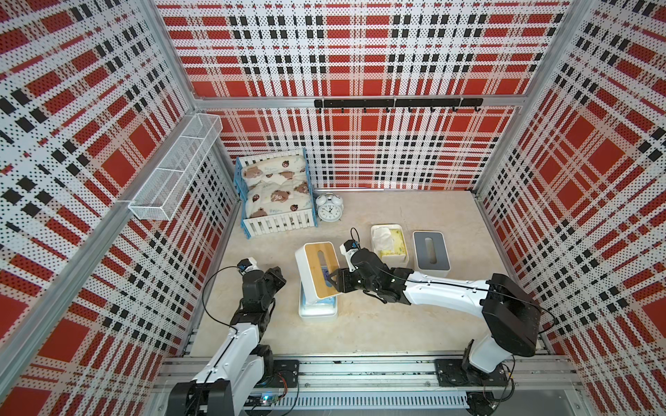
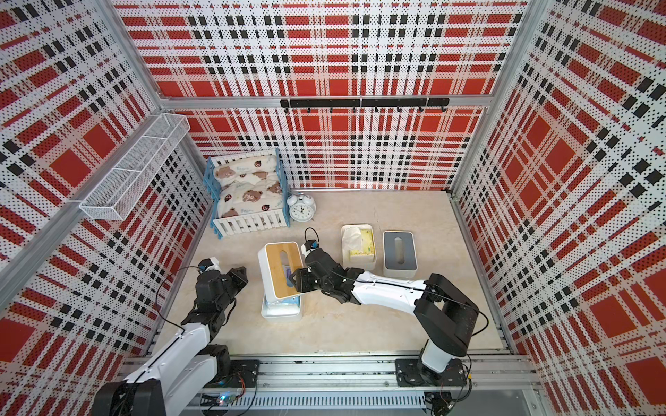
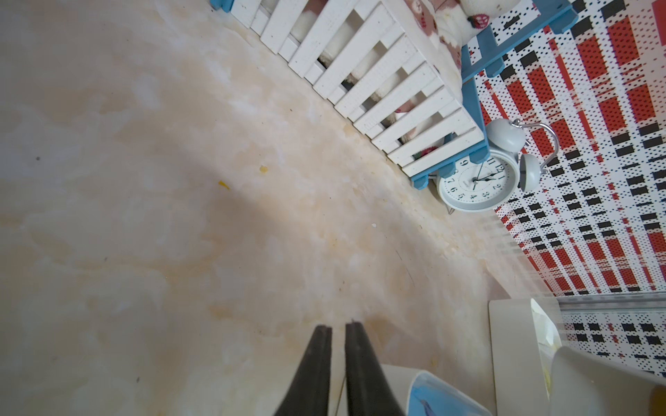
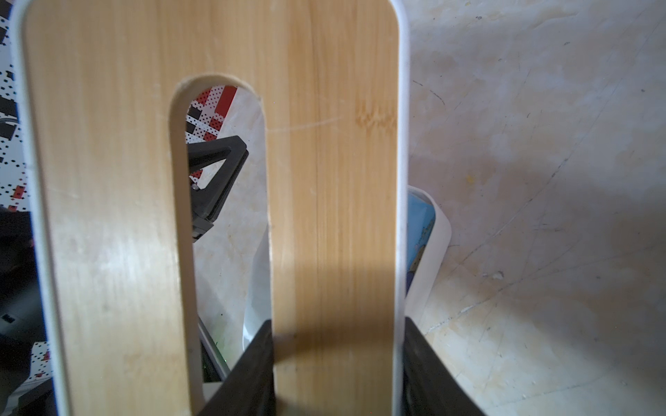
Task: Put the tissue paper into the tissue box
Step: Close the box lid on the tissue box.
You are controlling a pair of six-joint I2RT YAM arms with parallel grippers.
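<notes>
Marbled tabletop (image 1: 396, 324) open at front, right gripper (image 4: 337, 324) clamping bamboo lid (image 4: 342, 144) edge over tissue box (image 1: 319, 316), left gripper (image 3: 338, 329) closed alongside.

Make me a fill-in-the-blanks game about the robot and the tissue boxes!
The right gripper holds the bamboo lid over a ____ base.
The tissue pack in that base is ____.
The alarm clock stands beside the toy ____.
The left gripper is shut and holds ____.
Missing words: white, blue, bed, nothing.
</notes>
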